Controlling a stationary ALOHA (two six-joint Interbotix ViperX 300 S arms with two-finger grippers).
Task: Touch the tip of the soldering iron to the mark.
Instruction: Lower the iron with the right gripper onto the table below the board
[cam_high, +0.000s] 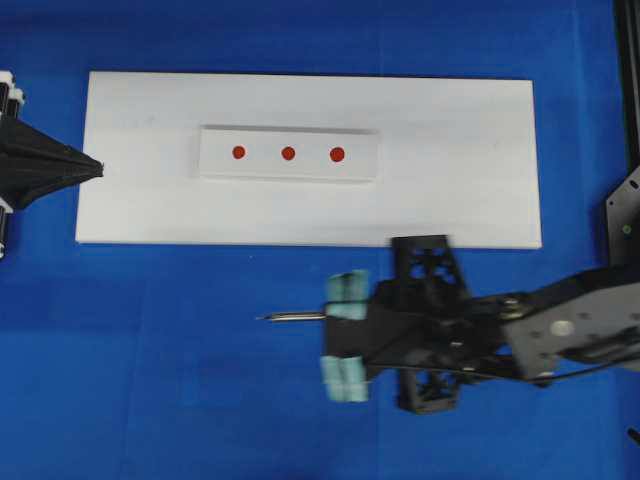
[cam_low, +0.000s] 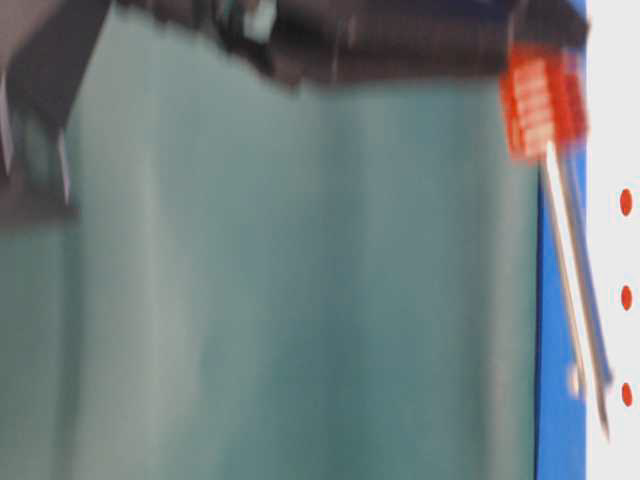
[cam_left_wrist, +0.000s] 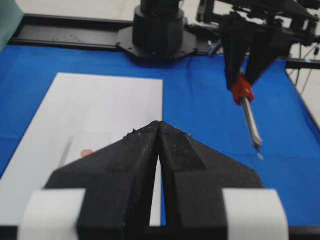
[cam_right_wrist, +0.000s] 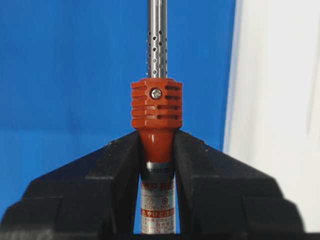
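Right gripper (cam_right_wrist: 157, 165) clamped on soldering iron (cam_right_wrist: 156, 112) handle, handle label print partly legible, tip off the white board (cam_high: 450, 200), well short of the mark (cam_high: 288, 153), left gripper (cam_left_wrist: 159, 131) pinched closed, holding nothing

**Even light, one badly blurred view**

Bright, even light with faint shadows and no glare. The table-level view is heavily smeared; a blurred teal surface (cam_low: 300, 280) fills it. Overhead, the right gripper (cam_high: 345, 338) is slightly blurred. The right wrist view is sharp up close

Strip (cam_high: 289, 153) mid-board (cam_high: 450, 190), mark (cam_high: 288, 153) between two outer dots, iron (cam_high: 295, 317) off board's near edge, over counter (cam_high: 150, 380), tip well apart from mark
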